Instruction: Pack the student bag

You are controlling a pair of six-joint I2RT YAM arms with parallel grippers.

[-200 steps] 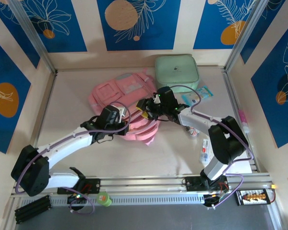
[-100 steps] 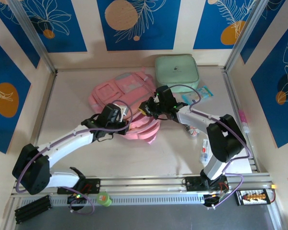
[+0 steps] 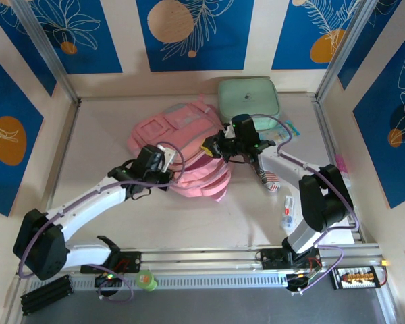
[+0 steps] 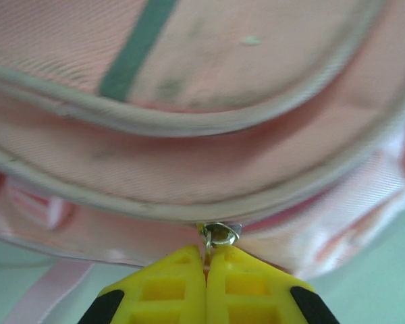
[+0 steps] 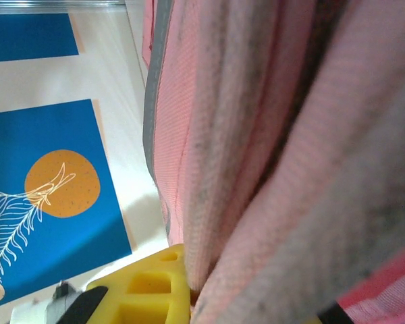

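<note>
The left gripper (image 3: 163,157) sat at the near left side of the student bag (image 3: 179,131), and its arm stretched back toward 7 o'clock. In the left wrist camera its yellow fingers (image 4: 169,290) were pressed tight together. A small metal zipper pull (image 4: 219,234) was pinched at their tips, and the bag's pink seams were just past it. The top camera was too far off to show that pull.

The bag lay flat near the middle of the table (image 3: 101,148), a bit toward the far side. Its long side ran from about 5 o'clock, near, to about 11 o'clock, far. The front pocket faced up at the far end.

The right gripper (image 3: 214,146) was at the bag's 3 o'clock edge, touching it. From above it was hard to tell what it held. In the right wrist camera a thick fold of pink cloth went down beside its yellow finger (image 5: 145,287), so the gripper was clamped on the bag.

Farther off, at 1 o'clock from the bag, a green case (image 3: 250,98) lay by the back wall.
</note>
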